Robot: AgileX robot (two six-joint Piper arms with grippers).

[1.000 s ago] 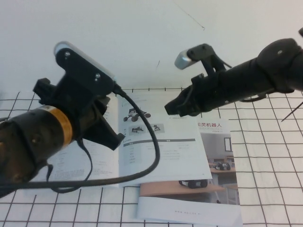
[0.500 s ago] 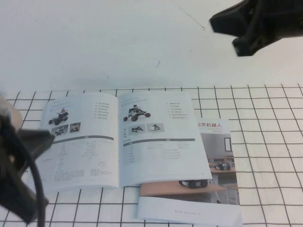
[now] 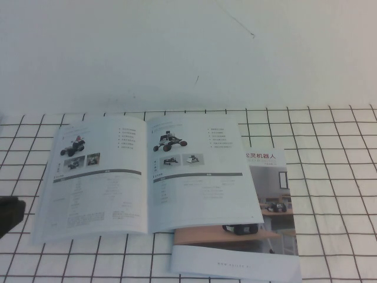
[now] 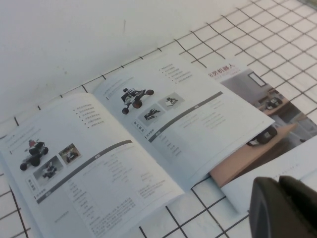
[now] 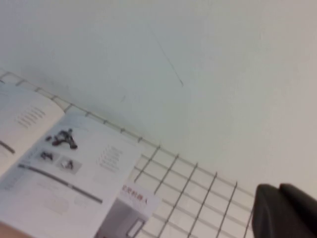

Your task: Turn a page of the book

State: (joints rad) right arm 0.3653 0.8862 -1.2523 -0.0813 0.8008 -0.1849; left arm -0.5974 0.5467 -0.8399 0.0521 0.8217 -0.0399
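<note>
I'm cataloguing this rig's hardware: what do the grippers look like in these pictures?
Little of either shows. The left gripper is a matte black, rounded block with a seam down it, overlapping the booklet in the left wrist view; a dark piece also shows at the high view's left edge. The right gripper looks the same: black, smooth, blurred. No cables or markings are visible.

The book lies open on the gridded cloth. Its right page overlaps a booklet lying right of it.

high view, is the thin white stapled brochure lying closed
No, the thin white stapled brochure lies open on the checked cloth, two printed pages showing.
</note>
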